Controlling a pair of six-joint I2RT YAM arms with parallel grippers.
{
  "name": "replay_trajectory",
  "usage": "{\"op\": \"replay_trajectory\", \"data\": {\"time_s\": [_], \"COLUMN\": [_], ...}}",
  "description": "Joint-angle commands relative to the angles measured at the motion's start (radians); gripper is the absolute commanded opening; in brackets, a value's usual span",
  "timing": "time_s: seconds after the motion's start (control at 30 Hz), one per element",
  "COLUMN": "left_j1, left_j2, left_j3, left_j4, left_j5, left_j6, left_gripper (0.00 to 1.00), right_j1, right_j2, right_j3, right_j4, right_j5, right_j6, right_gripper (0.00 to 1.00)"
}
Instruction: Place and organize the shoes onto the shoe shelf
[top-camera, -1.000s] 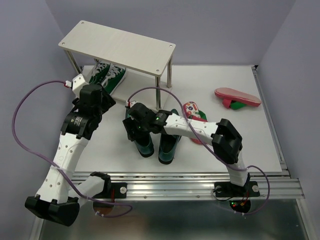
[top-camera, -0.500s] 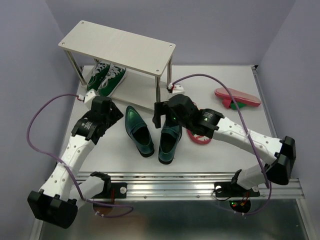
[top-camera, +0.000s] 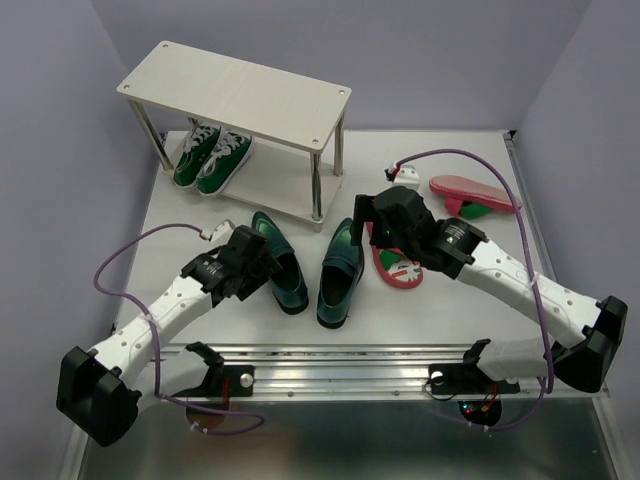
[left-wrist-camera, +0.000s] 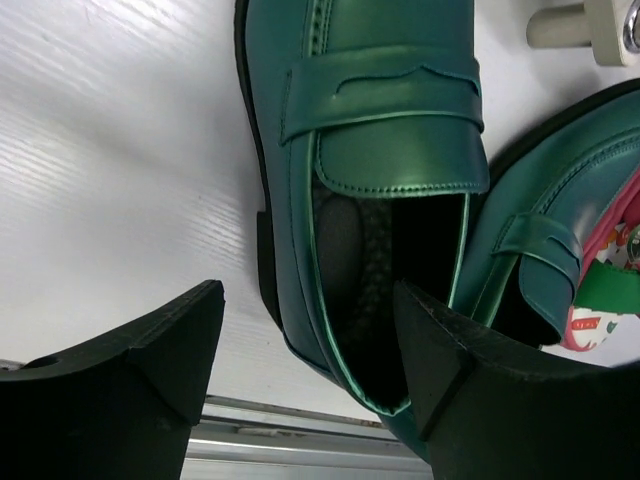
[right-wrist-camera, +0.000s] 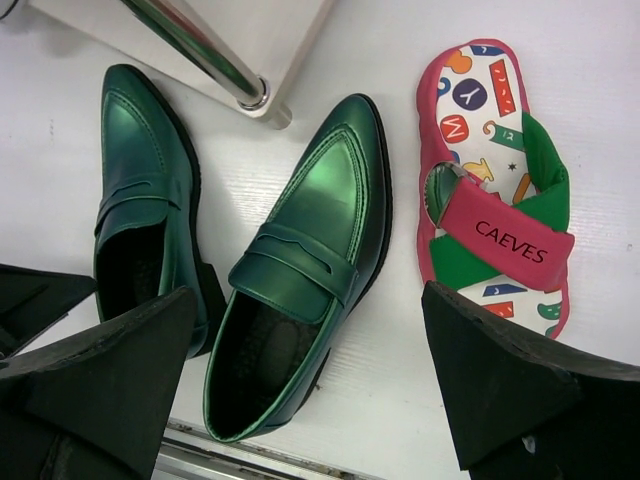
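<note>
Two glossy dark green loafers lie side by side on the white table, the left one (top-camera: 281, 268) and the right one (top-camera: 340, 275). My left gripper (top-camera: 268, 268) is open and low over the left loafer (left-wrist-camera: 380, 150); its fingers straddle the heel's left wall (left-wrist-camera: 310, 350). My right gripper (top-camera: 365, 225) is open and empty, hovering above the right loafer (right-wrist-camera: 310, 230), jaws wide (right-wrist-camera: 310, 370). One red flip-flop (top-camera: 397, 262) lies footbed up beside the right loafer (right-wrist-camera: 495, 190). The other flip-flop (top-camera: 475, 193) lies flipped at the back right. The green sneakers (top-camera: 210, 155) sit on the lower board of the shoe shelf (top-camera: 235, 95).
The shelf's front right leg (top-camera: 318, 190) and its foot stand just behind the loafers, also in the right wrist view (right-wrist-camera: 200, 45). The metal rail (top-camera: 380, 360) runs along the table's near edge. Purple walls enclose the table at the back and sides.
My left arm drew back from the shelf and came down over the left loafer's heel. My right arm swung right, from over the left loafer to above the right loafer. The shoes have not moved.
</note>
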Motion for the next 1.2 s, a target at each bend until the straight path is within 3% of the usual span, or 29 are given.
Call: {"op": "replay_trajectory", "data": {"time_s": [0.0,0.3,0.57,0.6,0.63,0.7,0.73,0.97,1.17], "left_j1": [-0.032,-0.076,-0.104,-0.104,-0.104,-0.104,-0.104,-0.090,-0.087], "left_j2": [-0.006,0.049,0.101,0.098,0.092,0.066,0.055,-0.019,0.007], "left_j3": [-0.032,-0.061,-0.077,-0.071,-0.063,-0.025,-0.011,0.199,0.346], "left_j4": [0.025,0.067,0.082,0.064,0.048,-0.017,-0.042,-0.254,-0.396], "left_j5": [0.019,0.041,0.033,0.019,0.009,-0.057,-0.080,-0.280,-0.399], "left_j6": [-0.091,-0.123,-0.134,-0.135,-0.137,-0.137,-0.135,-0.071,-0.005], "left_gripper": [0.77,0.71,0.54,0.50,0.34,0.16,0.00,0.00,0.00], "right_j1": [-0.004,-0.004,-0.004,-0.004,-0.004,-0.004,-0.004,-0.004,-0.004], "right_j2": [0.002,0.016,0.011,0.011,0.010,0.007,0.005,0.003,-0.004], "right_j3": [-0.016,-0.016,-0.023,-0.023,-0.022,-0.020,-0.020,-0.016,-0.019], "right_j4": [-0.007,-0.007,-0.009,-0.009,-0.009,-0.009,-0.009,-0.009,-0.009], "right_j5": [0.031,0.036,0.041,0.042,0.042,0.044,0.045,0.050,0.051], "right_j6": [0.018,0.023,0.026,0.026,0.025,0.025,0.025,0.018,0.018], "right_gripper": [1.00,1.00,1.00,1.00,1.00,1.00,1.00,1.00,1.00]}}
